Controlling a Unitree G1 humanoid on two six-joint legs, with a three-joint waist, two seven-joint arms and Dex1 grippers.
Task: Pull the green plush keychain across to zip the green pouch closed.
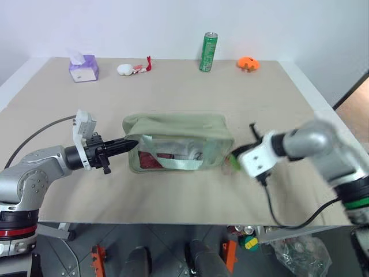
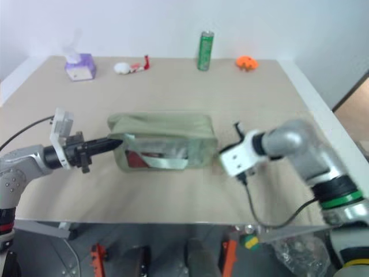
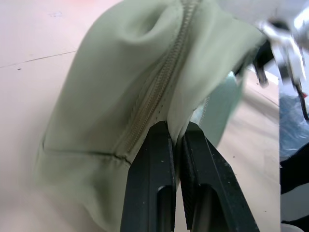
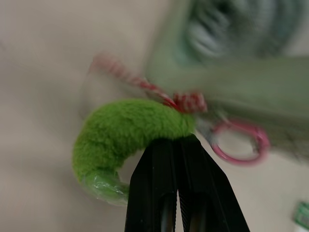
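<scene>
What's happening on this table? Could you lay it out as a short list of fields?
left gripper: shut on the green pouch, pinching fabric at its end by the zipper
right gripper: shut on the green plush keychain at the pouch's other end
zipper: looks closed along the stretch in the left wrist view
far edge of table: purple tissue box, green can, orange toy

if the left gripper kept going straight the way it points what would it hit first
The green pouch itself. The left gripper is already shut on fabric at the pouch's near end by the zipper, pointing along its length, so going on would just push into the pouch body. How much it would give is unclear.
</scene>
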